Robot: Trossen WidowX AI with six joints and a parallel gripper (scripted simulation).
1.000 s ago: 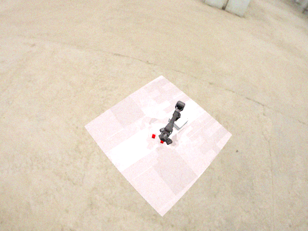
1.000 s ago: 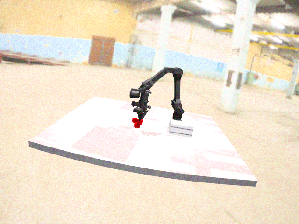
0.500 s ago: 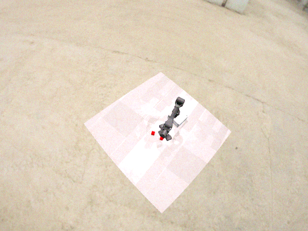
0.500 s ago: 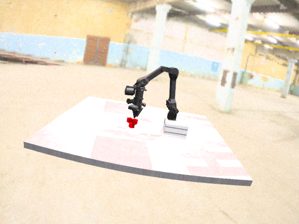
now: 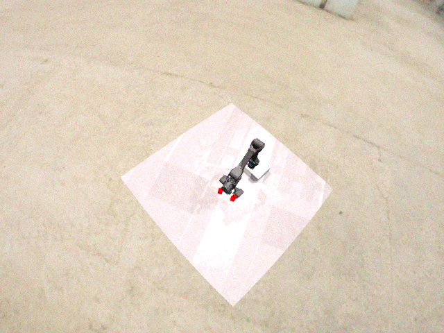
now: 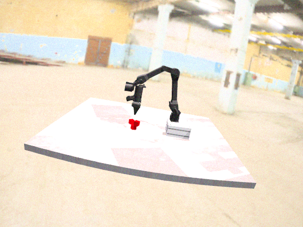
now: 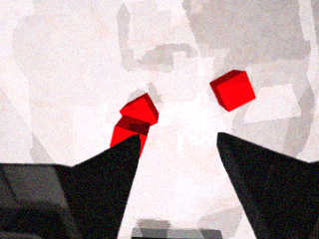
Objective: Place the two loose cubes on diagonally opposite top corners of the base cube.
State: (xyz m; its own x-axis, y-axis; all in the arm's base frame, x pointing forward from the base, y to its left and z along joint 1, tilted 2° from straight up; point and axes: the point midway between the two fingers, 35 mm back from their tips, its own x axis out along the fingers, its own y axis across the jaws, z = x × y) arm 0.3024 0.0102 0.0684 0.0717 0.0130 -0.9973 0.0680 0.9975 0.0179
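The red base cube (image 7: 124, 137) stands on the white platform (image 5: 172, 168) (image 6: 73, 136). One red loose cube (image 7: 141, 107) sits on top of it, turned cornerwise over one top corner. This stack shows in the top view (image 5: 233, 197). The second red loose cube (image 7: 232, 90) (image 5: 220, 191) lies on the platform apart from the stack. In the exterior view the red cubes (image 6: 133, 123) show as one small cluster. My gripper (image 7: 177, 138) (image 6: 135, 111) (image 5: 228, 190) is open and empty, a little above the stack, whose lower part its left finger hides.
The arm's white mounting block (image 6: 177, 130) (image 5: 260, 173) stands on the platform to the right of the cubes. The platform is a raised slab with a grey edge (image 6: 122, 170) on a sandy hall floor. Pillars and walls are far off.
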